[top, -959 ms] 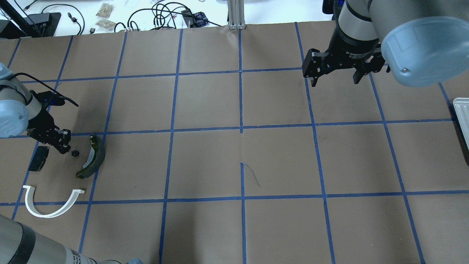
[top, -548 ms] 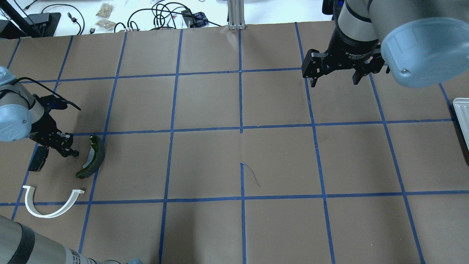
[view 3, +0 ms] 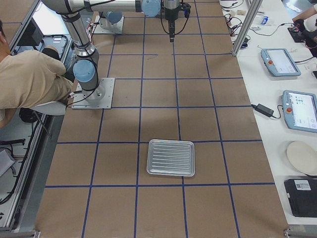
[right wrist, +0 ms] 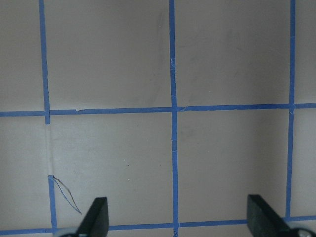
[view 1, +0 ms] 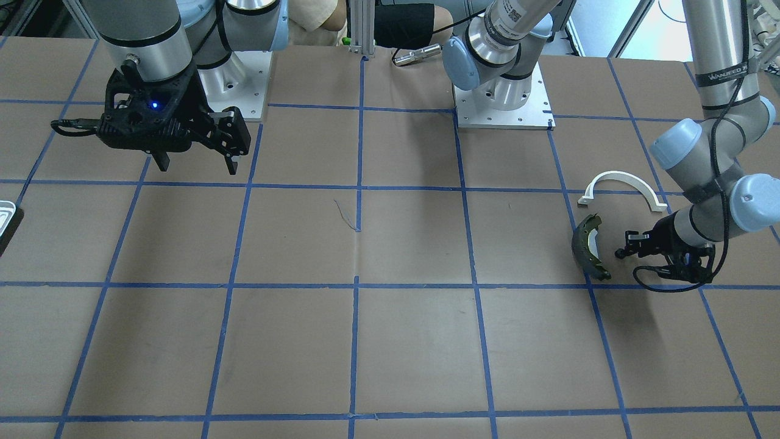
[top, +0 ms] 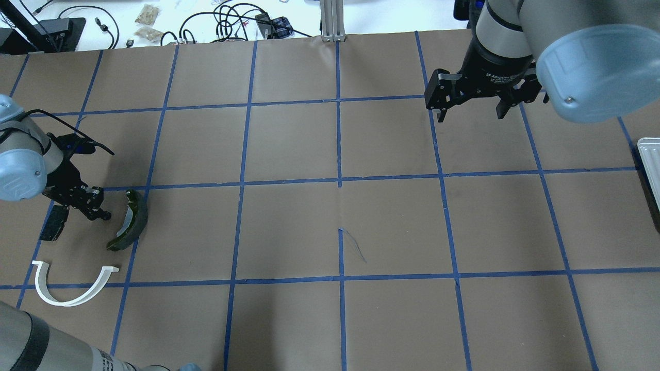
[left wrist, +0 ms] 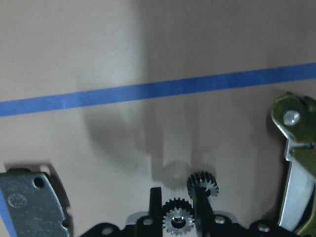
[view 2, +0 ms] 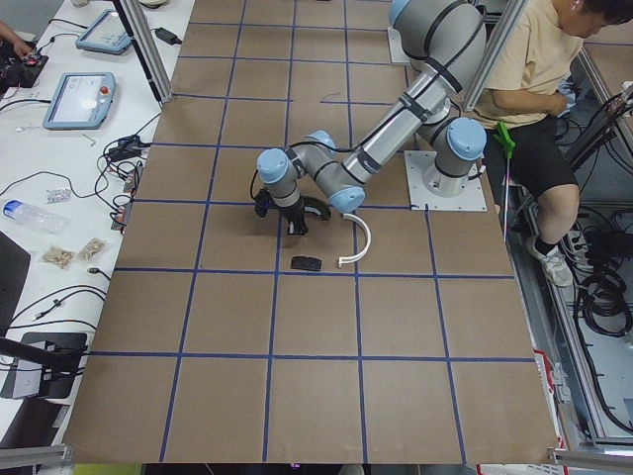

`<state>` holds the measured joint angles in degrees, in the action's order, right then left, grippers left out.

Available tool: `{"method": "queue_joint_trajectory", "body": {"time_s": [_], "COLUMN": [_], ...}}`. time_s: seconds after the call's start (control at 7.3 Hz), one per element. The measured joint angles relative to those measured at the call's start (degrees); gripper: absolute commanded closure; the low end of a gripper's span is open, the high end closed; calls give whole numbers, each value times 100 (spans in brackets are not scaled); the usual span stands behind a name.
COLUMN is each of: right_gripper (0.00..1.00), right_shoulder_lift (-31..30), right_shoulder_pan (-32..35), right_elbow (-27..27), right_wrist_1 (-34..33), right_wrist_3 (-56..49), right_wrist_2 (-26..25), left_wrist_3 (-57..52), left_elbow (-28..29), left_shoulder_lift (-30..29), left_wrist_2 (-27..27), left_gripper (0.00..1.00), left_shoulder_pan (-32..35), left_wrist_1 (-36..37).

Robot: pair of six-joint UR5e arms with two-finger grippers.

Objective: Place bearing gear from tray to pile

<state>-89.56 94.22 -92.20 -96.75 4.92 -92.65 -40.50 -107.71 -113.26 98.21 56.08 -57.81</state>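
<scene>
The bearing gear (left wrist: pixel 177 220), small, black and toothed with a silvery centre, sits between the fingers of my left gripper (left wrist: pixel 177 195), which are closed in on it. A second black toothed wheel (left wrist: pixel 209 183) shows at one fingertip. This gripper (top: pixel 102 214) is low over the paper, inside the pile, between the dark brake shoe (top: pixel 131 221) and the black pad (top: pixel 54 222). The white arc (top: pixel 67 303) lies nearer the robot. My right gripper (top: pixel 469 116) hangs open and empty, far from the silvery tray (view 3: pixel 171 157), which shows no parts in it.
Brown paper with a blue tape grid covers the table. The tray's edge shows at the overhead view's right border (top: pixel 648 159). A seated person (view 2: pixel 539 89) is beside the robot bases. Cables and pendants lie beyond the table's far edge.
Earlier the second gear lay in sight just beyond the left fingertips. The left gripper has since moved close beside it and the bearing gear sits between the fingers. The right arm has not moved.
</scene>
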Motion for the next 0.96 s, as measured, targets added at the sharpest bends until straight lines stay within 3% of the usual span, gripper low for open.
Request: {"method": "queue_joint_trajectory", "body": {"time_s": [0.27, 0.69, 0.96], "right_gripper": [0, 0, 0], "right_shoulder_lift": [0, 0, -1], "right_shoulder_pan": [0, 2, 2], "right_elbow": [0, 0, 1], "right_wrist_1": [1, -2, -2], "right_wrist_3": [-3, 0, -2], "right_wrist_2": [1, 1, -4], "left_wrist_3": [-40, 84, 690], "left_elbow": [8, 112, 572], "left_shoulder_lift": [-1, 247, 505], "left_wrist_2": [-5, -61, -135], "left_gripper": [2, 0, 0], "left_shoulder_pan": [8, 149, 520], "left_wrist_1": [52, -107, -961]}}
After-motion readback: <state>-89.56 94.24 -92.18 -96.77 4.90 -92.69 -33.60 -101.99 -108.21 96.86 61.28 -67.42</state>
